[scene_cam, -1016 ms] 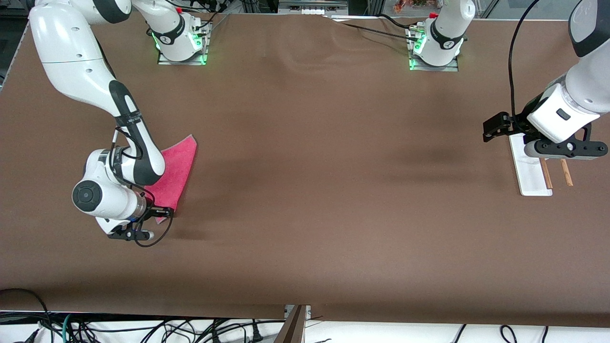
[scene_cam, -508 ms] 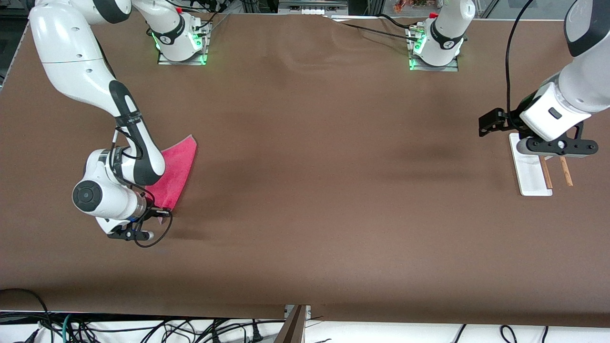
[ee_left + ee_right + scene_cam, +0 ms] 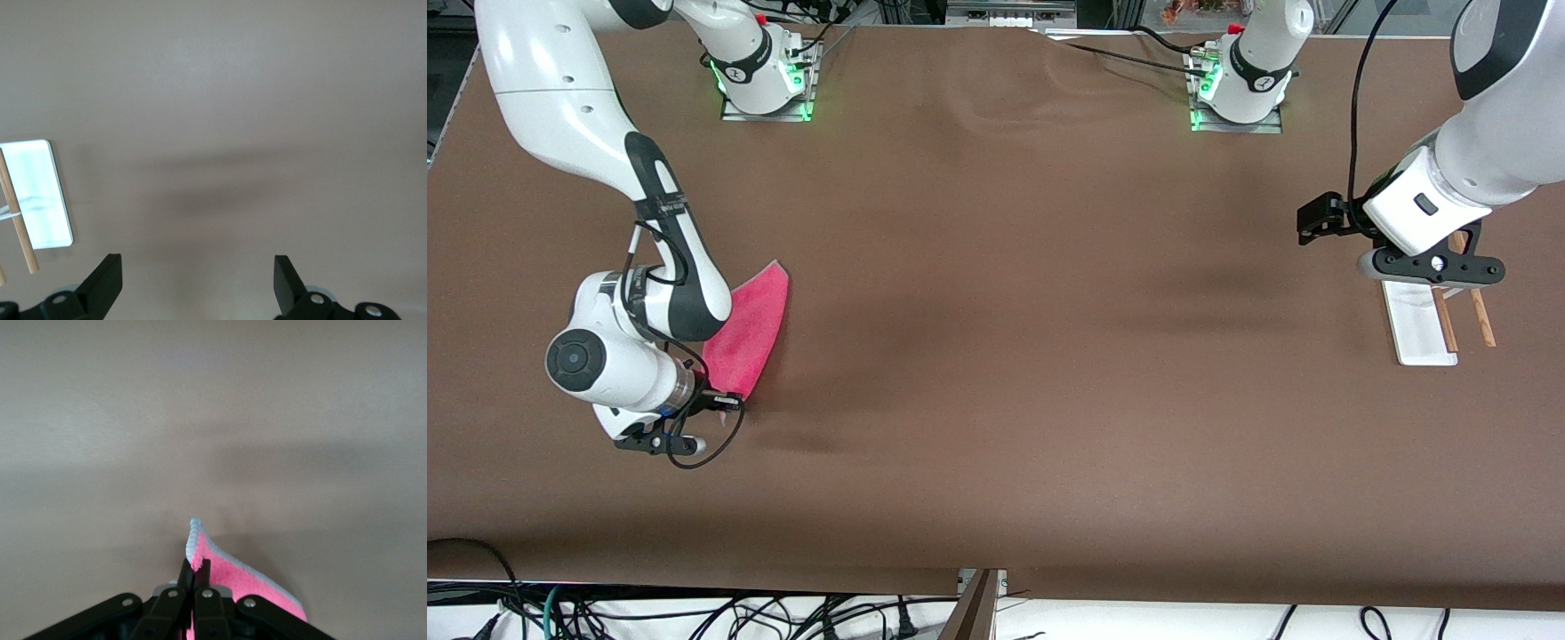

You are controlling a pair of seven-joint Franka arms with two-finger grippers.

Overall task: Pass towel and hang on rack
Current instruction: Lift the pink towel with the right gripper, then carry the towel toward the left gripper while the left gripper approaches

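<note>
The pink-red towel (image 3: 749,324) lies at the right arm's end of the table, partly under that arm's wrist. My right gripper (image 3: 723,404) is shut on the corner of the towel nearest the front camera. In the right wrist view the fingers (image 3: 198,570) pinch the grey-edged corner (image 3: 250,587), which stands up between them. The rack (image 3: 1416,329) stands at the left arm's end, with a white base and two wooden rods (image 3: 1483,322). My left gripper (image 3: 1430,269) hangs open and empty over the rack's end nearest the bases. In its wrist view (image 3: 197,283) it frames bare table, with the rack (image 3: 41,200) to one side.
The brown table cover (image 3: 1014,356) is bare between the two arms. The arm bases (image 3: 765,84) stand at the table's edge farthest from the front camera. Cables hang below the edge nearest that camera.
My left gripper has moved toward the middle of the table, covering more of the rack's white base. My right gripper has shifted slightly with the towel corner, dragging the towel a little.
</note>
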